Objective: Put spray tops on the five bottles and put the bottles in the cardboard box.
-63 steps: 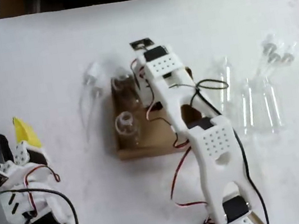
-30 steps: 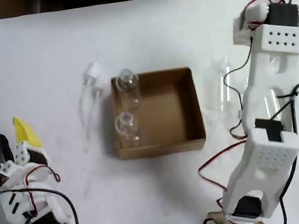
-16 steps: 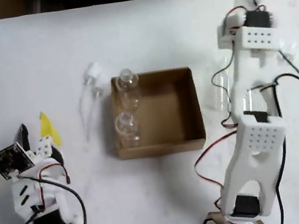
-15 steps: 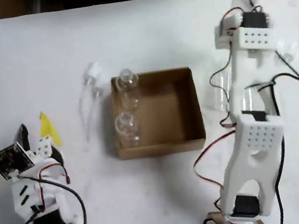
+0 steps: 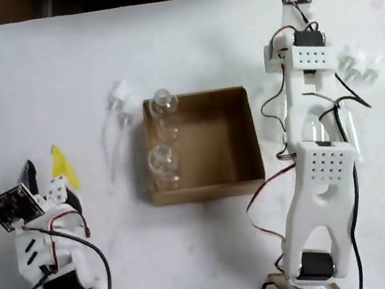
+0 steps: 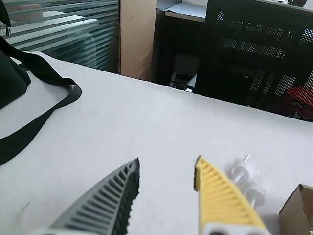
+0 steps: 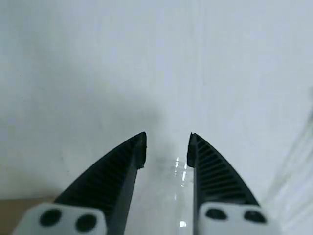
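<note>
My right jaws are parted and holding nothing — a clear bottle [image 7: 179, 171] lying on the desk [image 5: 55, 63] right of the cardboard box [image 5: 214, 141] shows between the tips — and my left jaws gape empty too, near the spray tops [image 6: 247, 181].

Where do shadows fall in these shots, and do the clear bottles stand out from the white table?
High view: a faint shadow along the cardboard box; boxed bottles stand out, the bottle beside the right arm hardly shows on the table. Right wrist view: soft grey shadow under the open fingers; the bottle neck shows by small glints.
</note>
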Action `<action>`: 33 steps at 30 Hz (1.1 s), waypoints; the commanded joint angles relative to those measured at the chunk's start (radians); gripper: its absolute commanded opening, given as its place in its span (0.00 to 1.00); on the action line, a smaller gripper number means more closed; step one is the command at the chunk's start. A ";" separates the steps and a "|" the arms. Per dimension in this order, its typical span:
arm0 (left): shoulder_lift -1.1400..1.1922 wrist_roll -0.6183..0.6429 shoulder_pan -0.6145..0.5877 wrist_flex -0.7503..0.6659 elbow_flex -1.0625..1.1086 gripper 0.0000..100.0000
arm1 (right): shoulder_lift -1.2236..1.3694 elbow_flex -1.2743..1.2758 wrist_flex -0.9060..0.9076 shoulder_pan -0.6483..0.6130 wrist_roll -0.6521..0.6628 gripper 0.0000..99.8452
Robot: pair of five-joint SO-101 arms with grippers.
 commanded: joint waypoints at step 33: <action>-0.005 -0.008 0.018 0.003 -0.003 0.18 | -0.074 -0.034 0.191 0.054 0.072 0.03</action>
